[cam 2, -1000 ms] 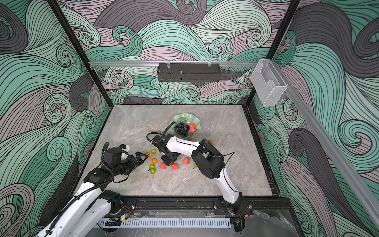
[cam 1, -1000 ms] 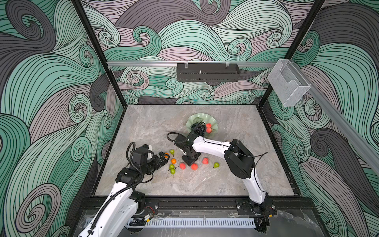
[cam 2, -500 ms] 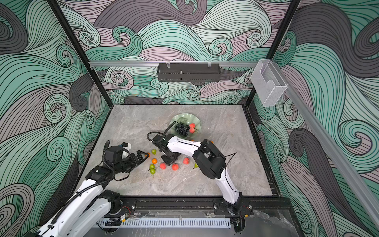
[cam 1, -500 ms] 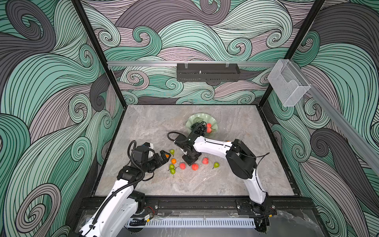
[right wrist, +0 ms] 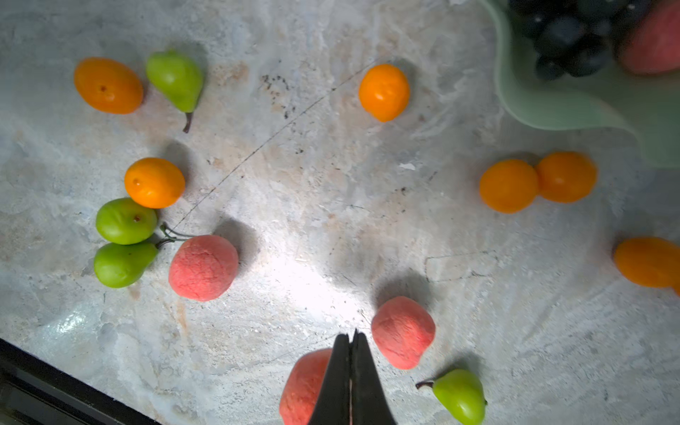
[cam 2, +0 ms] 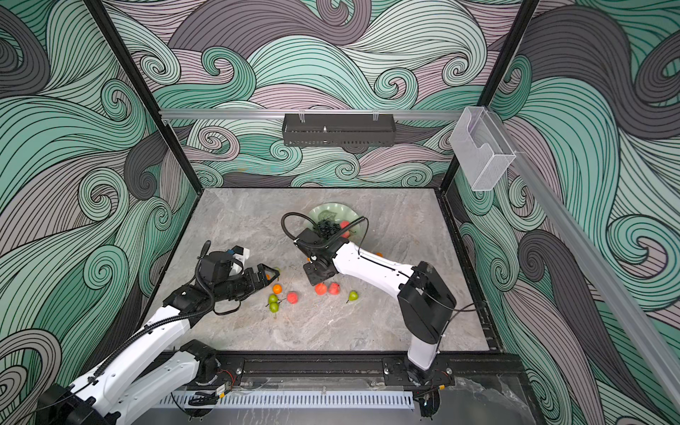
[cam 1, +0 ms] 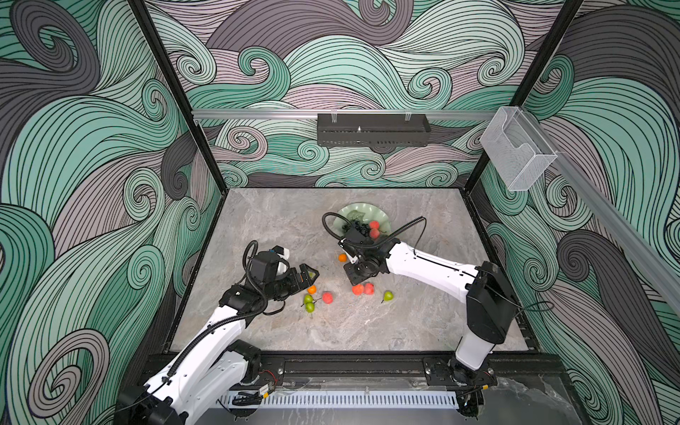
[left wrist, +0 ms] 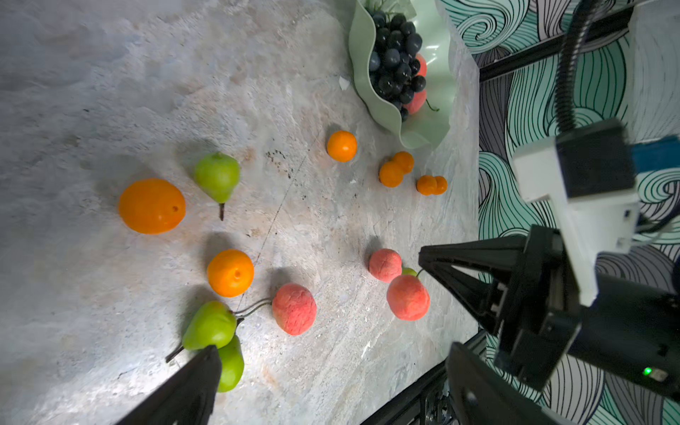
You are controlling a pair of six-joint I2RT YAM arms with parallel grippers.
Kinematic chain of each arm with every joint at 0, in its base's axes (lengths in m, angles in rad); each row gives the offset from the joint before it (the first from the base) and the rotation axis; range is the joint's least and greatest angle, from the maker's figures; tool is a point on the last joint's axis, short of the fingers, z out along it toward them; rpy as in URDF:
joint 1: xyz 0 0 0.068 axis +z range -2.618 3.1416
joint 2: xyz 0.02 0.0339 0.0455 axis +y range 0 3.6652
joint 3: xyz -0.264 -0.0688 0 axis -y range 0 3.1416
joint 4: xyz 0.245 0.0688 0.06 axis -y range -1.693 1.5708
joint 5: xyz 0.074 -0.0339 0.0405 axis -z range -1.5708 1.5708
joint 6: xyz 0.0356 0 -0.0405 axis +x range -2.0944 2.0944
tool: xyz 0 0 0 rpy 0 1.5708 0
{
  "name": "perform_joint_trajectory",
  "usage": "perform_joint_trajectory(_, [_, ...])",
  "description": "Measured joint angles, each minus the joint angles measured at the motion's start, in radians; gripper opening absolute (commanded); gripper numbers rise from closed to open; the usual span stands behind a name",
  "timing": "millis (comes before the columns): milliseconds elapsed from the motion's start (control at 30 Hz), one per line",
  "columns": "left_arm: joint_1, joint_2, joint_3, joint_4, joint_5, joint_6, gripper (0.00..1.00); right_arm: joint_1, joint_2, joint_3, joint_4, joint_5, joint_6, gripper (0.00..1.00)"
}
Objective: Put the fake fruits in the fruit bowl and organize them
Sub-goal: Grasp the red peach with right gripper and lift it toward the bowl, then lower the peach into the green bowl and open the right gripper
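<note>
Well, the left arm reaches low and forward from the front rail, its wrist rolled sideways, and the left gripper [cam 1: 311,278] hangs over the near fruit with its jaws spread wide and nothing between them. The right arm bends at the elbow and stretches toward the middle. The right gripper [right wrist: 351,335] points down at the table [cam 1: 276,228] with its jaws pressed together into one black wedge, empty, right beside two peaches [right wrist: 403,333]; I cannot tell whether it touches them. The table is grey, marbled and matte. The fruit bowl [cam 1: 353,212] stands toward the back, pale mint and glossy, its rim rolling in soft waves. It holds the grape bunch [left wrist: 395,62], dark shiny beads, and pinkish fruit beside it. The peaches have a rough, chalky skin. The oranges [right wrist: 154,183] are smooth and bright, and the pears [right wrist: 126,220] waxy green with thin dark stems. Both top views hide much behind the right arm. The wrist views show what they lose: two oranges touching [right wrist: 509,186] near the bowl, another pair further off [left wrist: 431,185], and two pears lying against each other with a lone peach [right wrist: 203,267] just beside them.
</note>
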Motion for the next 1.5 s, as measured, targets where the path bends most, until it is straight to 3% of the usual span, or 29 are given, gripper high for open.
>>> perform_joint_trajectory(233, [-0.114,0.173,0.108,0.085,-0.061,-0.001,0.98,-0.102,-0.096,-0.05,0.064,0.035,0.053,0.0])
perform_joint_trajectory(567, [-0.163,0.443,0.337,0.184,-0.106,0.025,0.99,-0.266,-0.101,0.022,0.085,0.164,0.126,0.0])
perform_joint_trajectory(933, [-0.165,0.64,0.517,0.227,-0.137,0.055,0.99,-0.371,0.106,0.214,0.129,0.206,0.181,0.0])
perform_joint_trajectory(1167, [-0.149,0.722,0.578,0.228,-0.146,0.069,0.99,-0.398,0.273,0.333,0.137,0.146,0.188,0.0])
perform_joint_trajectory(1500, [-0.097,0.76,0.582,0.248,-0.133,0.069,0.99,-0.404,0.376,0.399,0.141,0.066,0.192,0.0])
